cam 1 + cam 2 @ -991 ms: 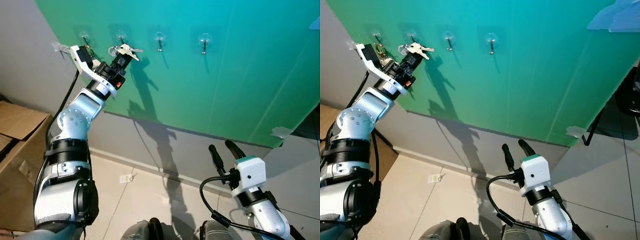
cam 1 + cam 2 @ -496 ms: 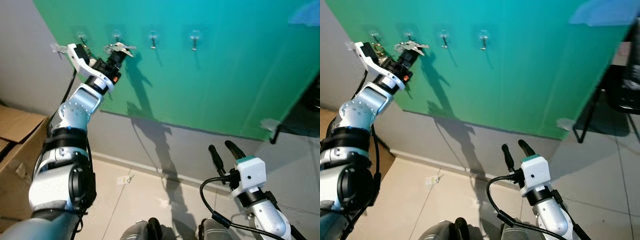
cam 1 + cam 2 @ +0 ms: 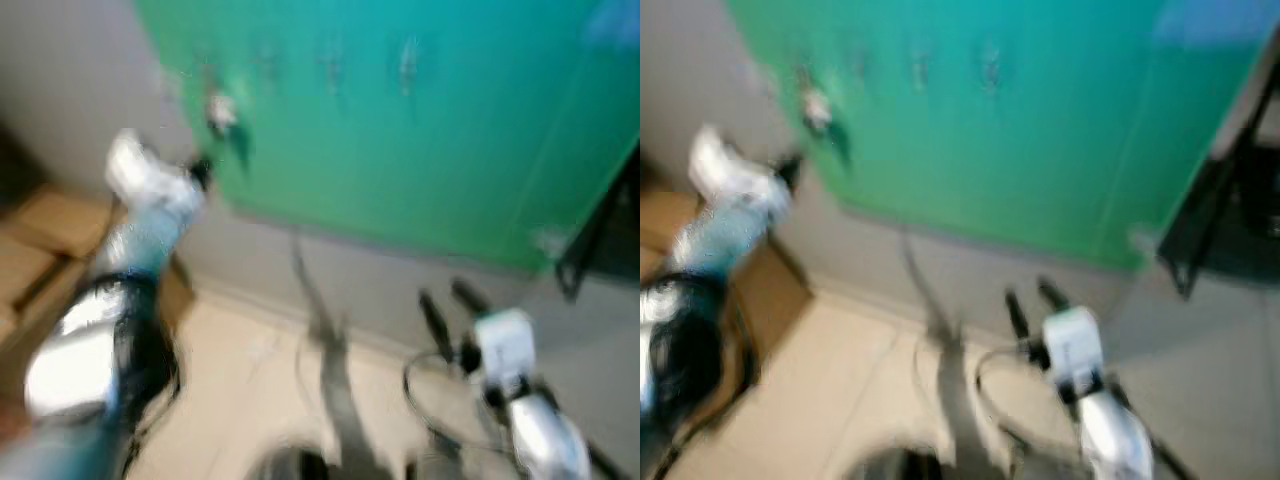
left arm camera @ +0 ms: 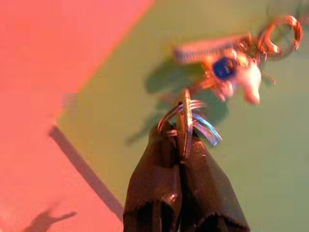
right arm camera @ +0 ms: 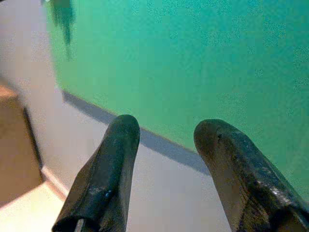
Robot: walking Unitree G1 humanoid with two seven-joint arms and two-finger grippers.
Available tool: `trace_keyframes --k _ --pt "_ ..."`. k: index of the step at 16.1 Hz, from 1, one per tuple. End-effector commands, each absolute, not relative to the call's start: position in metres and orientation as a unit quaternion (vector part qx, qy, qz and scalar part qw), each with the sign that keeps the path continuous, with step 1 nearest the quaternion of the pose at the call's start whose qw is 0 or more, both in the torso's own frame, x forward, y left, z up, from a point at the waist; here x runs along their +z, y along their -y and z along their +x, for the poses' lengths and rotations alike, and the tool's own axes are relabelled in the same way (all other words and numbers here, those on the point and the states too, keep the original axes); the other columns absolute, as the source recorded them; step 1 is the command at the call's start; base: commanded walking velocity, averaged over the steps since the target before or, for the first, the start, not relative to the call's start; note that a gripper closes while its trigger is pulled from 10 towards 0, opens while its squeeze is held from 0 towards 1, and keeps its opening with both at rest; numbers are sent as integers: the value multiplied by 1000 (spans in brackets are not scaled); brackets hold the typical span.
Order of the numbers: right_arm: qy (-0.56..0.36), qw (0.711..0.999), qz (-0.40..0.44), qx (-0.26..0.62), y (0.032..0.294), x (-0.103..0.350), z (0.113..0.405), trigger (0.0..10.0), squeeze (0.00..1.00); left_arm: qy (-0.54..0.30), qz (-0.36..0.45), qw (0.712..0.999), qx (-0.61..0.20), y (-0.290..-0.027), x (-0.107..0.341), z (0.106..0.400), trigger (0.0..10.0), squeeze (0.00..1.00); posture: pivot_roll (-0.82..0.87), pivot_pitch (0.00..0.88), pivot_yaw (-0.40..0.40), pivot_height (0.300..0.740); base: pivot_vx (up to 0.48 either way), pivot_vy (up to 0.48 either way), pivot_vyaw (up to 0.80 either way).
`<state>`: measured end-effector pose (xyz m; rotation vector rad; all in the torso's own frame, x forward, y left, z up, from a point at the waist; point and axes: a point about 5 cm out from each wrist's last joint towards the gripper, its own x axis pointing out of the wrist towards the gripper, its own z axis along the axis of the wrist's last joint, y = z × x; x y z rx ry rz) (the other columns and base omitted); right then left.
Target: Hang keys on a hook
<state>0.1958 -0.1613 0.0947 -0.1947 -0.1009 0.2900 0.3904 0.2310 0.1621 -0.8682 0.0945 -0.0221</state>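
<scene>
Green board (image 3: 400,150) with the row of hooks (image 3: 407,60) is basically a smear in both head views right now. Half a second ago the picture was sharp, so the head camera is swinging and the whole scene has slid sideways with it. I wouldn't read that as the board or hooks moving.

What matters: the keys (image 4: 186,116) aren't hung yet, as far as I can tell. The left wrist view has the left gripper (image 4: 181,140) with its fingers (image 4: 154,174) pressed tight together, pinching the ring and one key blade edge-on, out in front of the green surface. Beyond them hangs a second key bunch (image 4: 231,67) with a blue and white charm, near the held set, though I can't tell if they touch.

In the head view there's a pale blob (image 3: 218,108) against the board, under the left end of the hook row. Too blurry to say if that's the held keys or the other bunch. A second ago the left arm had the keys up by the second hook. Now the wrist looks lower against the board, but with this much camera motion I wouldn't swear to it.

Right gripper (image 5: 166,130) hangs low, fingers (image 5: 111,169) spread wide and holding nothing.

My take: the hooking step needs another go once the view settles.
</scene>
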Motion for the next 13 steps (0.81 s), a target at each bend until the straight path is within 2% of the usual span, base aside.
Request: trace_keyframes --k 1,2,3,4,5,6,9,10,13 --pt "43 984 -86 151 155 93 192 10000 0 -36 -391 919 -30 -224 172 395 10000 0 -282 98 170 736 0 0 0" --pt "44 984 -86 150 156 95 193 10000 0 -37 -275 959 -64 -212 174 396 10000 0 -281 99 170 736 0 0 0" --pt "45 984 -87 150 156 96 194 10000 0 -32 -192 975 -105 -198 174 394 10000 0 -281 99 170 736 0 0 0" --pt "45 984 -87 150 156 96 194 10000 0 -30 -170 978 -116 -194 174 394 10000 0 -281 99 170 736 0 0 0" --pt "43 985 -81 143 156 98 196 10000 0 -21 -3 988 -156 -177 166 385 10000 0 -270 100 167 736 0 0 0" --pt "41 987 -72 137 157 100 200 10000 0 -10 85 979 -183 -167 156 374 10000 0 -263 97 167 736 0 0 0" --pt "14 998 -24 65 172 97 216 10000 0 23 105 978 -180 -159 136 342 10000 0 -236 86 167 736 0 0 0" --pt "22 998 -7 52 175 99 224 10000 0 72 84 974 -198 -145 130 302 10000 0 -213 69 164 736 0 0 0" --pt "31 998 -10 63 171 99 227 10000 0 101 82 972 -195 -136 128 266 10000 0 -196 51 163 736 0 0 0"
